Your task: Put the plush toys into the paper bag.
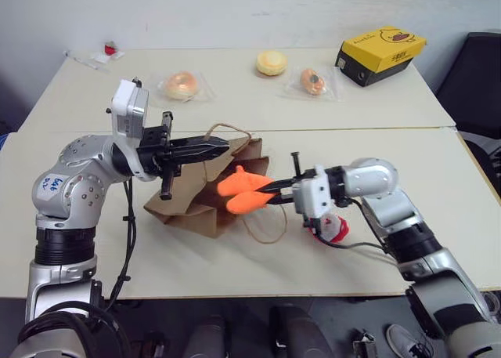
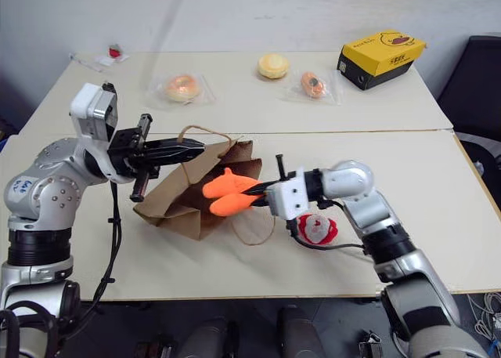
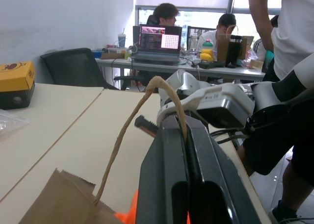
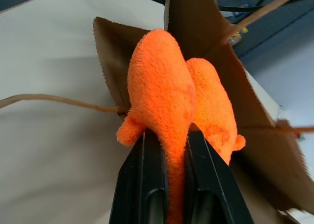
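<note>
Over table: right tool pinching orange plush fish, left tool clamped on paper bag handle.

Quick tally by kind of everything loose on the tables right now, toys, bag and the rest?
Plush toys: 2, orange fish in the right gripper, red-and-white toy on the table.
Paper bag: 1, handle held by the left gripper.
Pastries: 3.
Yellow box: 1.
Small wrapped red item: 1.
Total: 8.

Left gripper, jaws closed, points toward 3 o'clock; right gripper, clamped, points toward 9 o'clock.
</note>
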Robot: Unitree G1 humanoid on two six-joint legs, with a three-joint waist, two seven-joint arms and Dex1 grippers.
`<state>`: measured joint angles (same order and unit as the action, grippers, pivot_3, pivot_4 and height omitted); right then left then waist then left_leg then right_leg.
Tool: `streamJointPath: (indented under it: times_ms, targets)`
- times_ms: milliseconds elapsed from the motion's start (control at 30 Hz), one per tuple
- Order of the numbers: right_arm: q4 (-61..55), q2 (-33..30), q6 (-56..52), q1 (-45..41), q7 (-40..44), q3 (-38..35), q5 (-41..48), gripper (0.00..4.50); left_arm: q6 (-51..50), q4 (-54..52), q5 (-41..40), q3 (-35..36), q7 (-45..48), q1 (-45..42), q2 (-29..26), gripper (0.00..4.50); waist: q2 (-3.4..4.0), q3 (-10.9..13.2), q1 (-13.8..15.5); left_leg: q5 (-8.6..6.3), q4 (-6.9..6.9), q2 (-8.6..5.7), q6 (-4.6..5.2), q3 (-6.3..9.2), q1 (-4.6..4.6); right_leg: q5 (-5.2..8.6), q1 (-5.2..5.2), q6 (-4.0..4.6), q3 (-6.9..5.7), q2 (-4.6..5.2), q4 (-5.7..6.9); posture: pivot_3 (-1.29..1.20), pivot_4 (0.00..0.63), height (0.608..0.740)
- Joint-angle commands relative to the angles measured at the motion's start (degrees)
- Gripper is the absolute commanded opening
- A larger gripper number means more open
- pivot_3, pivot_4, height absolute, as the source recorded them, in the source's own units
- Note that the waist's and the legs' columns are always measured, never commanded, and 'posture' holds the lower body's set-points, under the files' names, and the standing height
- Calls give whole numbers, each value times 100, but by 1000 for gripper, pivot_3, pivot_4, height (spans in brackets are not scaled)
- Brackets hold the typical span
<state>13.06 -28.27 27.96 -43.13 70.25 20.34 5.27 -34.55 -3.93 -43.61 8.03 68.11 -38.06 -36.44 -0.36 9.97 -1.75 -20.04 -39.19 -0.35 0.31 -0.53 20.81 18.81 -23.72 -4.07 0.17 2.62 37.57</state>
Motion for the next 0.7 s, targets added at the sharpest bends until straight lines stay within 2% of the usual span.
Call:
streamJointPath:
  times_ms: [33, 333, 567, 700]
  targets:
    - [368, 95, -204, -505, 1, 201, -488, 4, -37, -174, -149, 17, -1, -157, 21, 0, 0, 0, 1, 0, -1, 0, 0, 1, 7, 0, -5, 0, 0, 0, 0, 0, 150, 740]
    - [1602, 852, -8, -1700, -202, 606, -1274, 4, -36, -52, -69, -182, 114, -254, 186, 0, 0, 0, -17, 1, -27, 0, -1, 5, 41, 0, -29, 0, -6, 1, 12, 0, 150, 740]
    - [1683, 1240, 209, -1717, -102, 856, -1395, 4, -43, -41, -79, -198, 147, -244, 195, 0, 0, 0, -23, 0, -33, -1, -3, 9, 46, 0, -31, 0, -8, 1, 16, 0, 150, 740]
    - [2114, 1462, 475, -1591, -434, 895, -1574, 4, -19, -58, -68, -172, 106, -191, 212, 0, 0, 0, -25, 0, -36, 0, -3, 10, 46, 0, -31, 0, -10, 1, 19, 0, 150, 740]
